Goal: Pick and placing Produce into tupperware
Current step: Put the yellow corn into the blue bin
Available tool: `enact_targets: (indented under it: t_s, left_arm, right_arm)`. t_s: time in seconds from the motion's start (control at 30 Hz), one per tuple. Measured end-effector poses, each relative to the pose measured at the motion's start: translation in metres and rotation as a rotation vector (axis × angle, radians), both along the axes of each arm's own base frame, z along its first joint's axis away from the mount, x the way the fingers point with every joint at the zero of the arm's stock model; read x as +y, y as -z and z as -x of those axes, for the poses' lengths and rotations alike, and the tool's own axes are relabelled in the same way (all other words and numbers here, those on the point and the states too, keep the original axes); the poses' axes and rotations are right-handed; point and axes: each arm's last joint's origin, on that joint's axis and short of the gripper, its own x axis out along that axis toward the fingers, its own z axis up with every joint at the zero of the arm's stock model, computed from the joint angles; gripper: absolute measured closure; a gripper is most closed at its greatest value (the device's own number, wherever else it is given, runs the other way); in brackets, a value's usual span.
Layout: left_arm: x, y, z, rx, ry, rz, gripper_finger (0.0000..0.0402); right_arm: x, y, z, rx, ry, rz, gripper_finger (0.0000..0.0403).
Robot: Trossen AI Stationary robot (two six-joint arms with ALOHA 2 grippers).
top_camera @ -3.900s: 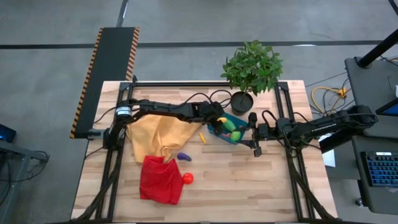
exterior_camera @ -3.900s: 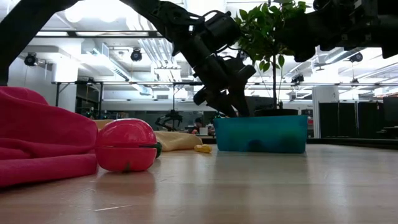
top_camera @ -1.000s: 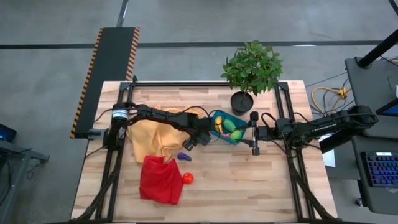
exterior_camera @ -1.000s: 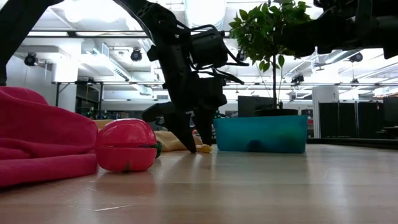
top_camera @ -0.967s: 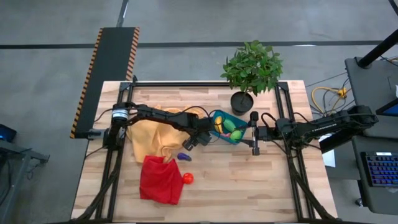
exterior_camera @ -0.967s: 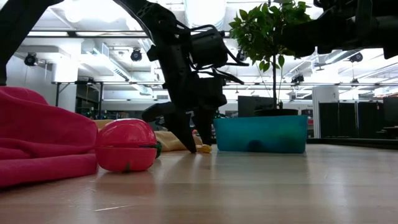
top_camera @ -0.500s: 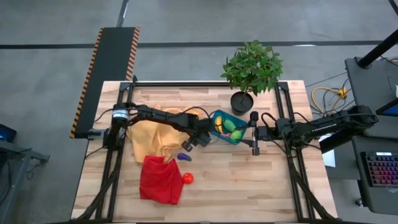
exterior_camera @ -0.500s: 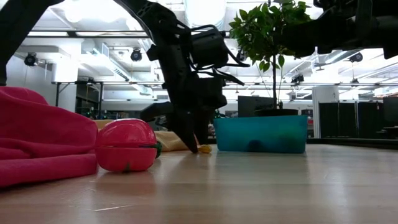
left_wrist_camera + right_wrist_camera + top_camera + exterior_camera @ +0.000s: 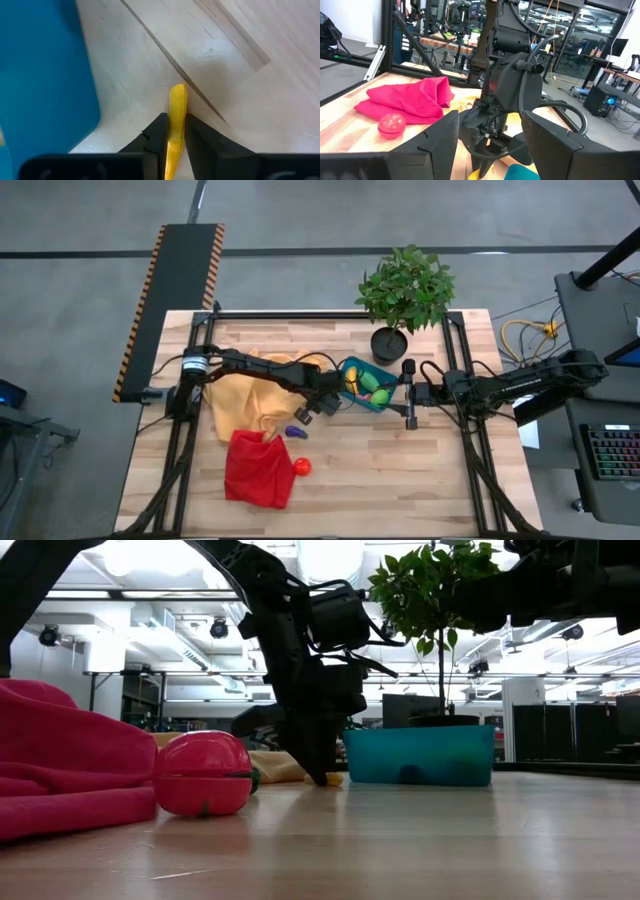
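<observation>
1. A pale wooden table (image 9: 400,470) is seen from above, with two dark robot arms reaching in from its left and right edges.

2. The left gripper (image 9: 171,134) is down at the table surface, just beside the shallow blue-teal plastic tupperware container (image 9: 352,366). Its two dark fingers (image 9: 156,131) are closed to a narrow gap around a small yellow toy banana (image 9: 176,112), which lies on the wood between them. The grip looks ready for lifting the banana over the container wall.

3. In the low view the same gripper points straight down, its tips meeting the table just beside the container's near wall.

4. The container already holds produce: a green oval piece (image 9: 368,383), another green piece and something yellow lie inside it.

5. A small purple toy vegetable (image 9: 296,431) lies loose on the wood, near the left gripper and well apart from the container.

6. A round red toy fruit (image 9: 301,466) rests against the edge of a crumpled red cloth (image 9: 255,470) near the table's front.

7. A yellow-orange cloth (image 9: 240,400) is spread under the left arm.

8. The right gripper (image 9: 408,395) waits beside the container's other side, its fingers spread wide and holding nothing.

9. A leafy green plant in a black pot (image 9: 389,340) stands just behind the container.
</observation>
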Motion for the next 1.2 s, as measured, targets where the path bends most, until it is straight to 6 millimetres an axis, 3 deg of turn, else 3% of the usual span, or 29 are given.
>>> enact_targets:
  t_s: [0.3,0.57,1.0,1.2]
  left_arm:
    - [-0.001,-0.003,-0.001,-0.011,-0.008,-0.004,0.0395]
    - [-0.002,-0.009,-0.001,-0.032,-0.06,-0.002,0.0398]
    - [-0.023,-0.015,-0.002,-0.048,-0.007,0.004,0.0398]
    - [-0.031,-0.032,-0.006,-0.127,0.013,0.009,0.0398]
  right_arm:
    - [0.0,0.0,0.0,-0.001,0.0,0.009,0.0193]
    - [0.0,0.0,0.0,-0.001,0.0,0.013,0.0193]
    - [0.0,-0.002,0.0,-0.013,0.001,0.006,0.0193]
    - [0.0,-0.006,-0.001,-0.024,0.001,-0.006,0.0193]
